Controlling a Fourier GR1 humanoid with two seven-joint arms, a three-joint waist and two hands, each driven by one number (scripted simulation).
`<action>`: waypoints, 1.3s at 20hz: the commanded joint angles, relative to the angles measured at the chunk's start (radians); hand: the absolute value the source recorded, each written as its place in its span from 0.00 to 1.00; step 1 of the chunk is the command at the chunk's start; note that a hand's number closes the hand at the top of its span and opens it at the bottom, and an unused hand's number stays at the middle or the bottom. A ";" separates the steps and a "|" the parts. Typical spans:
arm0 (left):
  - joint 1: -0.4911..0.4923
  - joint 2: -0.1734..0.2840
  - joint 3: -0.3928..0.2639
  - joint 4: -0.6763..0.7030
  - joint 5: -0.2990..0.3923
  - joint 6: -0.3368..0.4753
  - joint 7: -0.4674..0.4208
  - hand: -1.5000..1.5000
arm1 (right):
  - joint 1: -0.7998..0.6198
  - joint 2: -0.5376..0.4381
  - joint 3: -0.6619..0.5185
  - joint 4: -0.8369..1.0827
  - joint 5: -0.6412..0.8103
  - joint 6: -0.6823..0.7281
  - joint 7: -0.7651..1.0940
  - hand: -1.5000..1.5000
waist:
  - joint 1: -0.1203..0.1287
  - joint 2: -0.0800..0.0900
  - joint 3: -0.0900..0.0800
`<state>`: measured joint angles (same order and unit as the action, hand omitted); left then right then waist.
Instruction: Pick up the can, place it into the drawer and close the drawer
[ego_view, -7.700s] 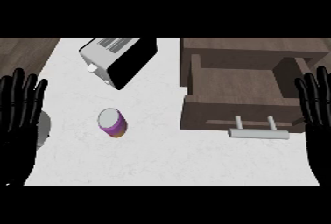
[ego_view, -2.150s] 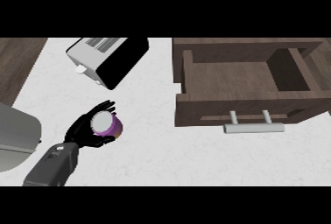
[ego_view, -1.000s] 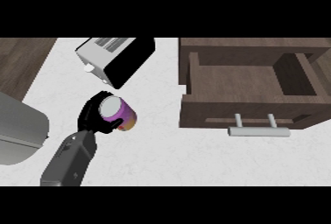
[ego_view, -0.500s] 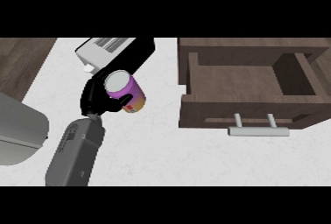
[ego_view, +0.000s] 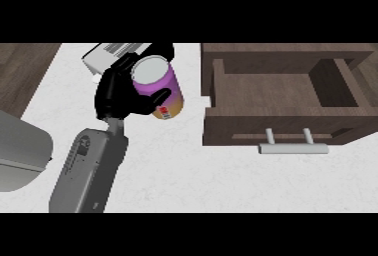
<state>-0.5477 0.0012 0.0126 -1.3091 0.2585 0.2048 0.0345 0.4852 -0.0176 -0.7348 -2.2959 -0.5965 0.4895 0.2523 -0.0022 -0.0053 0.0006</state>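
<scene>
My left hand (ego_view: 118, 95) is curled round a purple can (ego_view: 159, 90) with a white top and an orange band, holding it up above the white counter (ego_view: 184, 170), tilted toward the lower right. The can hangs left of the open brown wooden drawer (ego_view: 277, 92), whose inside is bare. The drawer's grey handle (ego_view: 291, 145) juts out from its front. My grey left forearm (ego_view: 92, 165) comes up from the lower left. My right hand shows nowhere in the view.
A white and black toaster (ego_view: 107, 55) stands at the back, partly hidden by my left hand. A grey rounded object (ego_view: 18, 150) sits at the left edge. Dark wood flooring (ego_view: 22, 70) lies beyond the counter's left edge.
My left hand has lifted the can off the counter and carried it up and to the right, nearer the drawer. The can is about as upright as before.
</scene>
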 joint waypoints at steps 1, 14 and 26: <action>-0.063 0.004 0.011 -0.014 -0.011 0.040 0.048 1.00 | -0.026 0.000 -0.012 -0.015 -0.011 -0.021 0.046 0.00 | -0.005 0.005 -0.001; -0.408 -0.001 -0.094 0.171 0.002 0.274 0.136 1.00 | -0.079 -0.029 0.048 0.038 0.042 -0.029 0.021 0.00 | -0.020 0.009 0.000; -0.658 -0.001 -0.199 0.400 0.142 0.423 0.094 1.00 | -0.083 -0.018 0.044 0.043 0.045 -0.025 0.009 0.00 | -0.031 0.009 0.000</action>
<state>-1.1115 0.0001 -0.1613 -0.9955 0.3517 0.5794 0.1370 0.4247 -0.0214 -0.6881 -2.2585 -0.5447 0.4718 0.2417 -0.0286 0.0030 0.0006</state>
